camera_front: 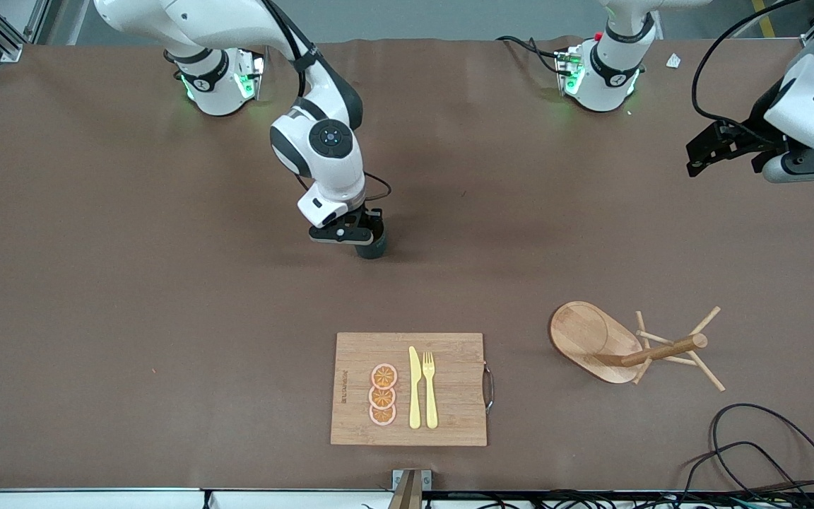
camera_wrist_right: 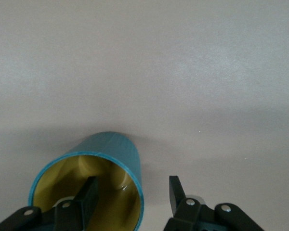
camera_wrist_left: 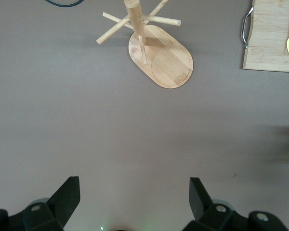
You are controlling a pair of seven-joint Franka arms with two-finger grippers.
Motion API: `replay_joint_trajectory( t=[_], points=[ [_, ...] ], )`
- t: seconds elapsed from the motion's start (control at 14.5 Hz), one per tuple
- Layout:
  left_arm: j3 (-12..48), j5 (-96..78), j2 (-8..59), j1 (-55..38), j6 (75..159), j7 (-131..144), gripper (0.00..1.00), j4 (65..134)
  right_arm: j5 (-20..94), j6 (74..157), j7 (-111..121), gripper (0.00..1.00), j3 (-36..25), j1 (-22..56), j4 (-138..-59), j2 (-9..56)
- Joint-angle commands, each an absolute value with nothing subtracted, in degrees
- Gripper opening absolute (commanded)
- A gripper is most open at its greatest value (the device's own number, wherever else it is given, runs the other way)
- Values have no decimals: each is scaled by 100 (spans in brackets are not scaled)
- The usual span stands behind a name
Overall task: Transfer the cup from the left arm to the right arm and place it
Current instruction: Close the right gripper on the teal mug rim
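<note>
Front view first: the right arm reaches out from its base and has its right gripper [camera_front: 363, 239] low at the middle of the brown table [camera_front: 131, 283], right on the cup [camera_front: 372, 245] — the dark teal mug stands on the tabletop, farther from the front camera than the cutting board [camera_front: 449, 396]. On that board lie three orange slices [camera_front: 383, 394], a yellow knife [camera_front: 415, 387] and a yellow fork [camera_front: 429, 389] side by side. Toward the left arm's end of the table a wooden mug tree [camera_front: 626, 346] stands on its oval base, pegs fanning out. The left gripper [camera_front: 714, 148] hangs up in the air over the table near that same end, waiting; loose black cables [camera_front: 753, 445] curl at the table's edge below it in this view. Left wrist view now: the two dark fingers [camera_wrist_left: 62, 199] are spread wide with bare table between them, nothing held, and farther off sit the mug tree [camera_wrist_left: 154, 48] and a corner of the cutting board [camera_wrist_left: 272, 38] with its metal handle and the fork's tines. Right wrist view: the cup [camera_wrist_right: 94, 185] is upright, mustard-yellow inside showing, and the right gripper [camera_wrist_right: 130, 197] straddles its wall — one finger [camera_wrist_right: 89, 197] down inside the cup, the other outside it. The jaws are parted, with a visible gap between the outer finger and the cup's wall, so they are around the rim and not clamped on it.
</note>
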State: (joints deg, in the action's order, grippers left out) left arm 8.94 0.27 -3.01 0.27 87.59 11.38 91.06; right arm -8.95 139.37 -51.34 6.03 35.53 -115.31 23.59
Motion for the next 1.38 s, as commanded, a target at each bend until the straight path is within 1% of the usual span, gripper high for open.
replay_joint_trajectory(
  t=[0.0, 0.07, 0.21, 0.41, 0.55, 0.69, 0.76, 0.83, 0.9, 0.97, 1.04, 1.31],
  points=[
    [888, 44, -369, 53, 8763, 1072, 100, 9097, -800, 14019, -5150, 60, 624, 3454, -11566, 2373],
    [888, 44, -369, 53, 8763, 1072, 100, 9097, -800, 14019, -5150, 55, 624, 3454, -11566, 2373],
    [879, 53, -360, 53, 8763, 1072, 100, 9088, -800, 14019, -5150, 47, 624, 3454, -11566, 2373],
    [905, 53, -343, 27, 8771, 1081, 100, 9035, -712, 14019, -5150, 39, 624, 3454, -11566, 2373],
    [940, 53, -299, 0, 8789, 1160, 100, 9026, -712, 14019, -5150, 36, 624, 3454, -11566, 2373],
    [949, 53, -290, -18, 8789, 1160, 100, 9000, -712, 14027, -5150, 29, 624, 3463, -11566, 2373],
    [958, 53, -290, -9, 8780, 1186, 100, 9000, -703, 14036, -5142, 27, 624, 3463, -11566, 2373],
    [949, 44, -290, -9, 8780, 1178, 100, 8991, -703, 14045, -5142, 22, 624, 3463, -11566, 2373],
    [949, 53, -281, -9, 8789, 1178, 100, 8991, -712, 14054, -5142, 12, 624, 3463, -11566, 2373],
    [949, 53, -281, -17, 8789, 1178, 100, 8991, -703, 14054, -5142, 5, 624, 3463, -11566, 2373],
    [949, 53, -290, -9, 8780, 1178, 100, 8991, -703, 14054, -5142, 1, 624, 3463, -11558, 2373],
    [940, 44, -290, 0, 8780, 1178, 100, 8991, -703, 14036, -5124, 0, 633, 3437, -11558, 2356]
  ],
)
